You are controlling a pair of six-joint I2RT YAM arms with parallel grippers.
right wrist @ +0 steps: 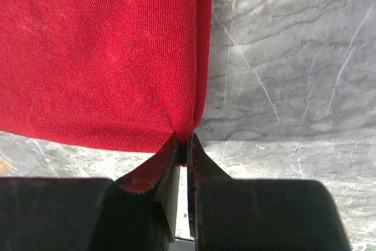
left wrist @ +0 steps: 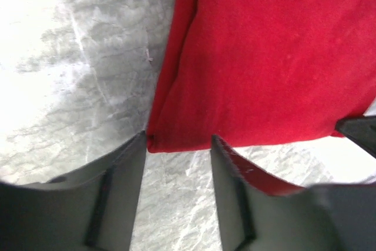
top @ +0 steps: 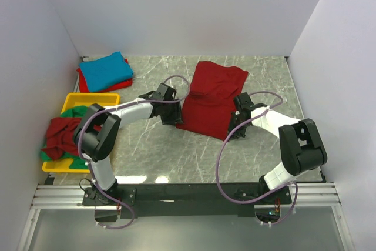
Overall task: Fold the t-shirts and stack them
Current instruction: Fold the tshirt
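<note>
The dark red soft cotton t-shirt (top: pixel 212 98) lies flat btwn the two pincers, its sides apparently folded in to a narrower panel. The right pincer (right wrist: pixel 183 139) is clamped tight on the near-right hem corner. The left pincer (left wrist: pixel 179 139) is parted, w/ the near-left corner at the mouth of its gap, not yet nipped. Prob. both corners are wanted so the hem lifts evenly and carries over toward the collar. Far left beyond the left pincer, a folded turquoise blue t-shirt (top: pixel 104 70) rests on a folded red t-shirt (top: pixel 85 84). Nearer, a yellow plastic tray (top: pixel 97 96) holds a crumpled green t-shirt (top: pixel 73 113) & a crumpled dark red t-shirt (top: pixel 61 133). Underneath is a grey veined marble tabletop (top: pixel 153 151), w/ plain white walls (top: pixel 176 10) on 3 sides.
</note>
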